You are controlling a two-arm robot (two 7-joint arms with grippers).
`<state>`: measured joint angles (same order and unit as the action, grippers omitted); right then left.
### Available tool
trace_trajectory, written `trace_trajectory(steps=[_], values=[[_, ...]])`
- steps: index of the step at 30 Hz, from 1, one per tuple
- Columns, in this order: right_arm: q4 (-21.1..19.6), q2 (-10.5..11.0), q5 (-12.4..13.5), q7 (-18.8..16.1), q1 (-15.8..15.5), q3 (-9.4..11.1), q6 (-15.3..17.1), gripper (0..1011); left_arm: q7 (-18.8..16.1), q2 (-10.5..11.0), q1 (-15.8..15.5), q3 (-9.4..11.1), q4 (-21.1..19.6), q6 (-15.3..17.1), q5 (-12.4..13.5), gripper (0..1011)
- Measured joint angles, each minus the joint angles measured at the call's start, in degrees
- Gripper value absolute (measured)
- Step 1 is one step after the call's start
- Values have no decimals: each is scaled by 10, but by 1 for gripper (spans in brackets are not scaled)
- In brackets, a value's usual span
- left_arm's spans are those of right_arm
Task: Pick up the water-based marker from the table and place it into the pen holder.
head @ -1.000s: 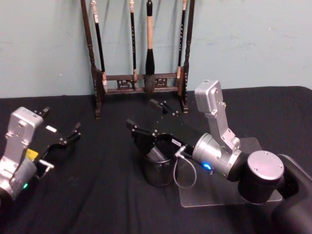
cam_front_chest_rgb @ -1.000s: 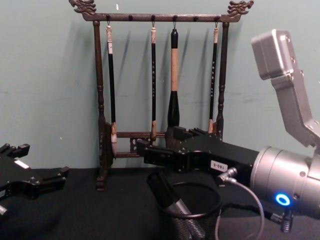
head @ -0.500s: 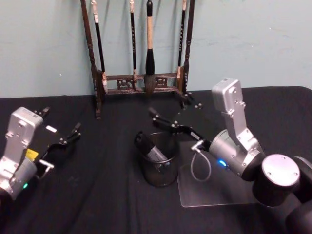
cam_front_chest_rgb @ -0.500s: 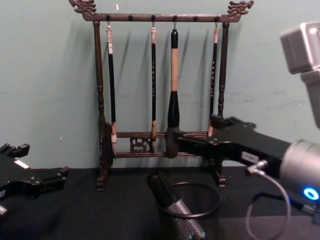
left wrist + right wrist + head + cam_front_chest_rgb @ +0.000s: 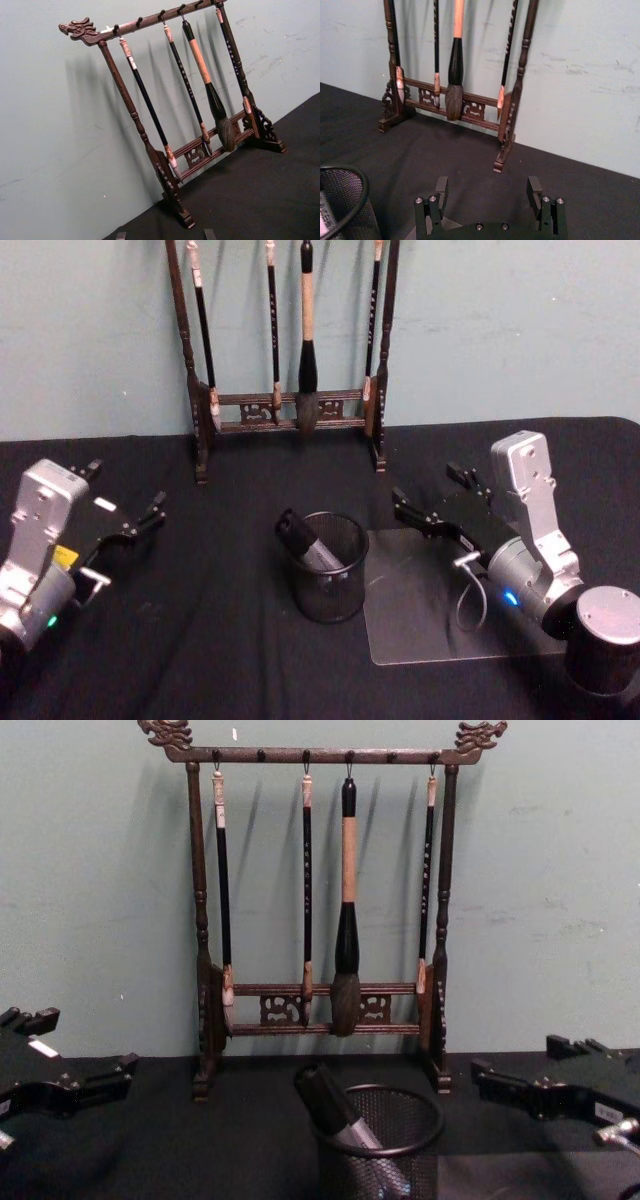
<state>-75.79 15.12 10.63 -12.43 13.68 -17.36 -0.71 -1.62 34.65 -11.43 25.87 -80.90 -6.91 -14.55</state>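
Note:
The black wire-mesh pen holder (image 5: 328, 570) stands mid-table. The water-based marker (image 5: 304, 539), dark with a grey barrel, leans inside it with its black end poking over the rim. The chest view shows the same holder (image 5: 392, 1152) and marker (image 5: 334, 1113). My right gripper (image 5: 425, 486) is open and empty, off to the right of the holder above a clear sheet. It also shows in the chest view (image 5: 514, 1058) and in its own wrist view (image 5: 488, 192), where the holder's rim (image 5: 351, 199) appears. My left gripper (image 5: 128, 487) rests open at the far left.
A tall dark wooden brush rack (image 5: 290, 405) with several hanging brushes stands at the back against the wall (image 5: 330, 990). A clear acrylic sheet (image 5: 420, 615) lies flat right of the holder. Black cloth covers the table.
My right gripper has pulled back from above the pen holder to the right, open and empty. The marker stays leaning in the holder. The left arm has not moved.

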Motion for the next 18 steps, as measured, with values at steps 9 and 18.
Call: trace_trajectory(steps=[9, 18], values=[[3, -2, -2, 1, -1, 2, 0, 1002, 0, 0, 0, 0, 0, 0, 0, 1001], [1, -1, -1, 0, -1, 1, 0, 1002, 0, 0, 0, 0, 0, 0, 0, 1001]])
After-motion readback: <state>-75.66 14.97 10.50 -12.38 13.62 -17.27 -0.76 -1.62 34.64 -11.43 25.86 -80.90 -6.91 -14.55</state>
